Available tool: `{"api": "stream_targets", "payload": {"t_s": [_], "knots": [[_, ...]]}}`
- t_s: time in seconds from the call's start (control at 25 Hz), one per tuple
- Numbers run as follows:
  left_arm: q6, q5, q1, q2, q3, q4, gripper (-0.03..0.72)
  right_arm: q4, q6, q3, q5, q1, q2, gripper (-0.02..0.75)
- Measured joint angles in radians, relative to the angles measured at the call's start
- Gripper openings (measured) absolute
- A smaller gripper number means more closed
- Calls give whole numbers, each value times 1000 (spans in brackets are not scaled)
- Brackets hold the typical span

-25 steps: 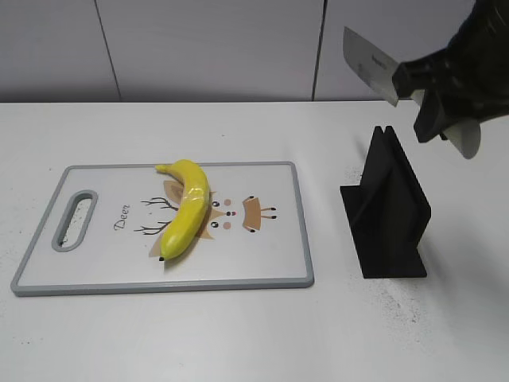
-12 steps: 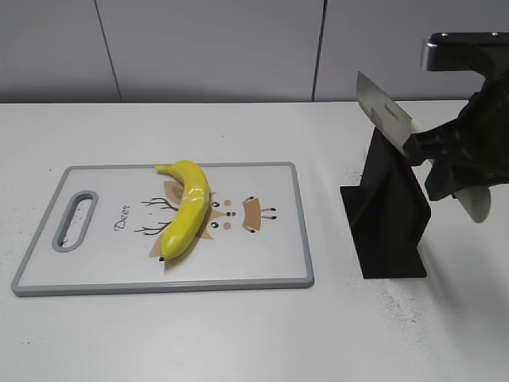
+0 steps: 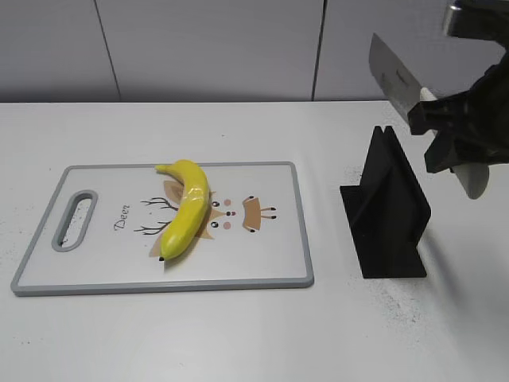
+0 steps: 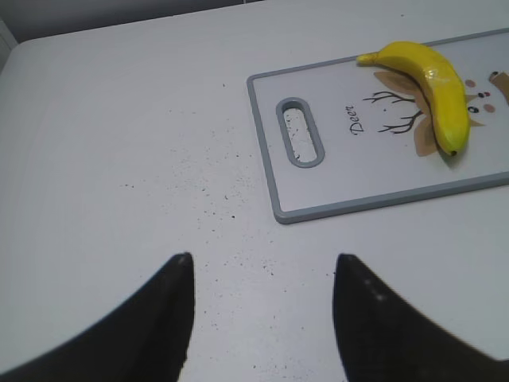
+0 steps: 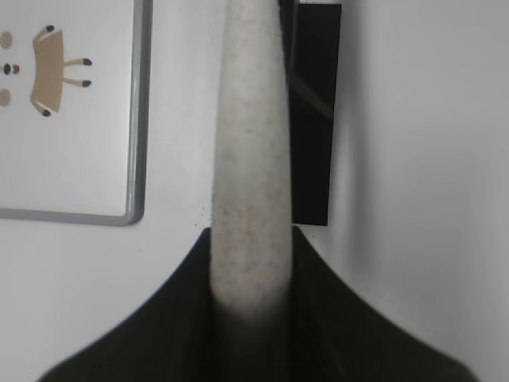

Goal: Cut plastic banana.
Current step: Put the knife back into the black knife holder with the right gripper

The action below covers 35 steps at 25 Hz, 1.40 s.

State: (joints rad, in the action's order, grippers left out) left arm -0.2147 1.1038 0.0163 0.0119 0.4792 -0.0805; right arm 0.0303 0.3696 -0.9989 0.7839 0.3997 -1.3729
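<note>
Right fingers (image 5: 248,306) clamp one knife (image 3: 395,70), left fingers (image 4: 262,318) wide, one banana (image 3: 188,206).

Three views: one slanted from in front of the tabletop (image 3: 238,334), two looking down from the wrists.

The exterior view looks down at a slant toward the back wall, the cutting board (image 3: 262,263) at centre left and the black stand (image 3: 390,215) at right. The left wrist view sits farther off, its claw (image 4: 262,318) at the bottom edge and the board in the upper right of the frame. The right wrist view hangs close above, the speckled knife handle (image 5: 250,175) filling the centre, sharing the board's corner and the stand with the exterior view.
</note>
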Motion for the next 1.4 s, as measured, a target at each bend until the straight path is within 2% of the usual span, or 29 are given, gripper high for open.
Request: {"api": "stream_targets", "payload": {"t_s": [0.56, 1.04, 1.4], "knots": [[0, -1, 0, 0, 0, 0, 492, -10, 8, 6, -3, 0, 5, 162], [0, -1, 0, 0, 0, -1, 490, 3, 18, 135, -72, 0, -17, 162], [0, -1, 0, 0, 0, -1, 490, 3, 22, 136, -88, 0, -12, 162]]}}
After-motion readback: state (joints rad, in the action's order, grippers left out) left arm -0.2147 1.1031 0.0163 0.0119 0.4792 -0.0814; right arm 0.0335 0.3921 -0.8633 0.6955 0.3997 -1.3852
